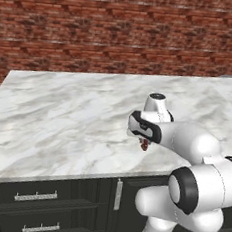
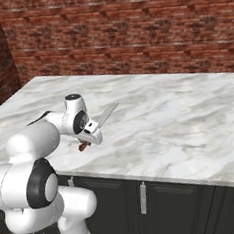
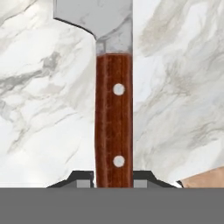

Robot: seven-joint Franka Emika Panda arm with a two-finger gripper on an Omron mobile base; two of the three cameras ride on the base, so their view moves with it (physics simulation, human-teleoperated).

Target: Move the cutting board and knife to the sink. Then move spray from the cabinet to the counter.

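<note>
The knife [image 3: 113,118] is clamped by its reddish-brown riveted handle between the fingers of the gripper [image 3: 113,179], held above the counter [image 2: 179,118]; in the right base view its blade points toward two o'clock.

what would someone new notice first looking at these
The knife stands out at once: in the hand view its reddish-brown riveted handle runs up the middle between the finger tips, with the grey blade at the top. In the right base view the gripper holds it above the white marble counter, blade angled up and away. A red brick wall fills the background.
</note>
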